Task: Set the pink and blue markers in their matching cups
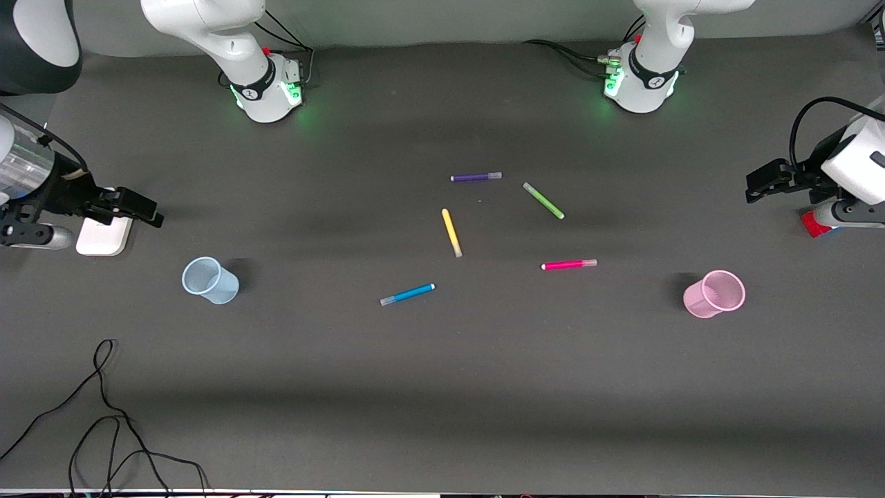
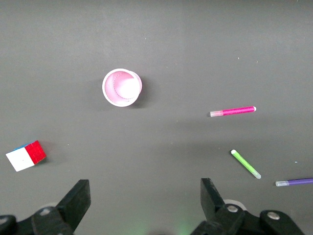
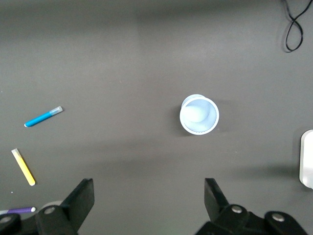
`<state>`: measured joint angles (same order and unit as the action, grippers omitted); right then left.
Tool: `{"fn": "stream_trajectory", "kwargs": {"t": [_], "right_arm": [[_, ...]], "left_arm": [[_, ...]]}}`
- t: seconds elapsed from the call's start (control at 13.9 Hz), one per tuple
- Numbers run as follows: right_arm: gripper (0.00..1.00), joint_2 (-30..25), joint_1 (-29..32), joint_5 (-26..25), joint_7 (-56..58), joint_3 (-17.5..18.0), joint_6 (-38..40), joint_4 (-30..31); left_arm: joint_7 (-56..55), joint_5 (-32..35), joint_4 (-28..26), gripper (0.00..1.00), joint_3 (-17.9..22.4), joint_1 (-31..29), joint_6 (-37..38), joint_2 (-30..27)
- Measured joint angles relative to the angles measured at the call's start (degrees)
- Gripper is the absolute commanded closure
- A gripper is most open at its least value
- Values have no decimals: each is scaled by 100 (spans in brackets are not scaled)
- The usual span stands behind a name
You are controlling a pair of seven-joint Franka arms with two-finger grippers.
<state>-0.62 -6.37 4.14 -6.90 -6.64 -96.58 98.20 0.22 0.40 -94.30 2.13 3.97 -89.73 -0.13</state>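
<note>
- You see both grippers wide open and holding nothing: the left gripper (image 2: 142,205) waits up beside the pink cup (image 1: 714,294), the right gripper (image 3: 149,208) beside the blue cup (image 1: 210,280).
- The pink marker (image 1: 569,264) lies near the yellow pen (image 1: 451,233), toward the pink cup.
- The blue marker (image 1: 408,294) lies near the yellow pen, nearer to the front camera.
</note>
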Motion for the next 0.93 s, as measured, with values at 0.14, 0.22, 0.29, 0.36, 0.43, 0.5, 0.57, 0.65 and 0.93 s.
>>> {"fn": "stream_trajectory", "kwargs": {"t": [0.14,0.22,0.29,0.36,0.43,0.5,0.57,0.65,0.93], "right_arm": [[0,2,54,0,0,48,0,-51],[0,9,53,0,0,68,0,-85],[0,14,53,0,0,82,0,-107],[0,21,53,0,0,85,15,-129],[0,31,56,0,0,85,85,-150],[0,39,60,0,0,85,166,-156],[0,53,65,0,0,85,206,-171],[0,86,70,9,-20,85,209,-223],[0,455,50,429,-720,102,217,-509]], "left_arm": [[0,0,0,0,1,0,0,0],[0,0,0,0,2,0,0,0],[0,0,0,0,2,0,0,0],[0,0,0,0,3,0,0,0],[0,0,0,0,6,0,0,0],[0,0,0,0,8,0,0,0],[0,0,0,0,9,0,0,0],[0,1,0,0,4,2,0,0],[-18,0,0,0,-14,27,0,1]]}}
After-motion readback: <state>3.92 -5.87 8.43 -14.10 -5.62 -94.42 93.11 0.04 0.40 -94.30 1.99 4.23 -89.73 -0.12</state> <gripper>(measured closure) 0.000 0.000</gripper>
